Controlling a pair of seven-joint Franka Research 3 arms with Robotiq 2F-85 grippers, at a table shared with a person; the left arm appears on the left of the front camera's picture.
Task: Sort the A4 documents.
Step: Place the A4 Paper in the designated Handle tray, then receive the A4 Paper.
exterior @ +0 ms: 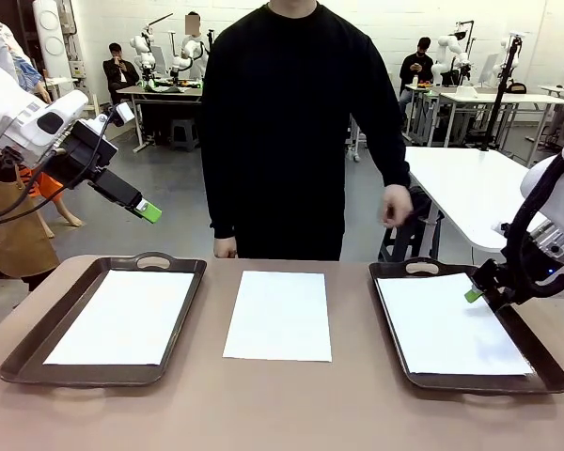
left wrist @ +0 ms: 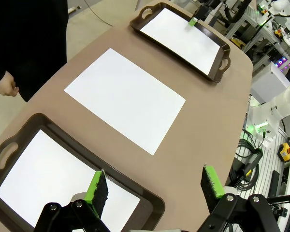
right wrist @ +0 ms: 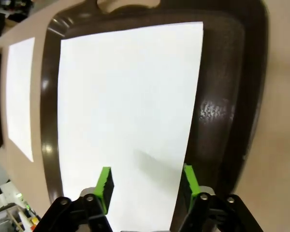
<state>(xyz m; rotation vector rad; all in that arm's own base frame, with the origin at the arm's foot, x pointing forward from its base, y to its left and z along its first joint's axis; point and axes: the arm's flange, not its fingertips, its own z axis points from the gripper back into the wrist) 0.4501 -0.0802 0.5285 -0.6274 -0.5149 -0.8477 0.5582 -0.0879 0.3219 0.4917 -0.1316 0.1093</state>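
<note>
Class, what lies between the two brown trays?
One white A4 sheet, flat on the tabletop, clear of the left tray and right tray; front view.

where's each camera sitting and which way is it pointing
Front: between the arms, facing the person across the table; left gripper raised, right gripper low over the right tray.
Left wrist: high over the left tray, looking down past its open gripper.
Right wrist: close above the right tray's sheet, gripper open.
Shared: all three show the middle sheet.

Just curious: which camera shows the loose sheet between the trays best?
The front view: the loose sheet lies whole, nearly square-on. The left wrist view shows the sheet whole but slanted; the right wrist view, a narrow strip at its side.
</note>
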